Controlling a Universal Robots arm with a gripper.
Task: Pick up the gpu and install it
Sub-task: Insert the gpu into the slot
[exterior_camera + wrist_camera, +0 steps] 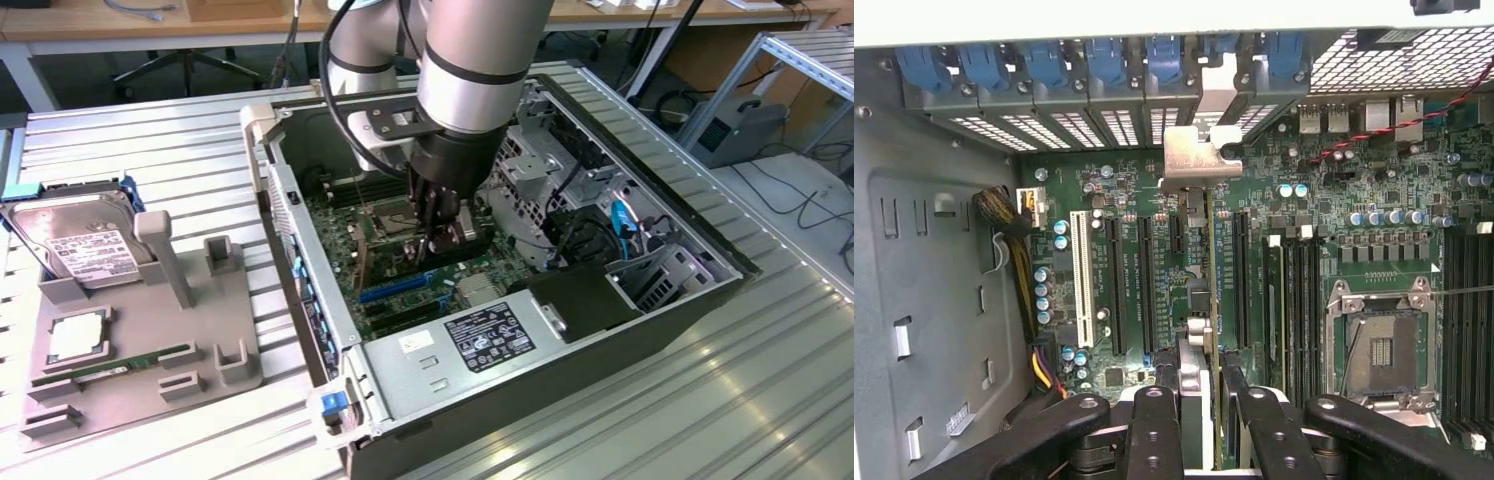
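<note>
The fingers (1154, 425) pinch the gpu (1199, 300) between them, their black pads closed on either side of the card's thin upper edge, so the gripper (1199, 420) holds it on edge, hanging straight below the wrist inside the open computer case (534, 330). From the fingers the card runs away along its long axis toward the case's rear wall, where its silver bracket (1199, 155) stands at the row of blue slot latches (1084, 62); in the wrist view that axis lies parallel to the long expansion slots (1116, 285) of the motherboard (1334, 230). The card looks lined up over one of those slots, several slots to the right of the white slot (1082, 275) in the wrist view, though whether its lower edge is already seated or just above the connector I cannot tell. In the exterior view the gripper (434, 235) is deep in the case above the board, with the arm (467, 60) rising straight out. Outside the case, toward the exterior view's left, a grey parts holder (174, 370) carries a hard drive (80, 245) and a small green RAM stick (114, 368), well apart from the work.
</note>
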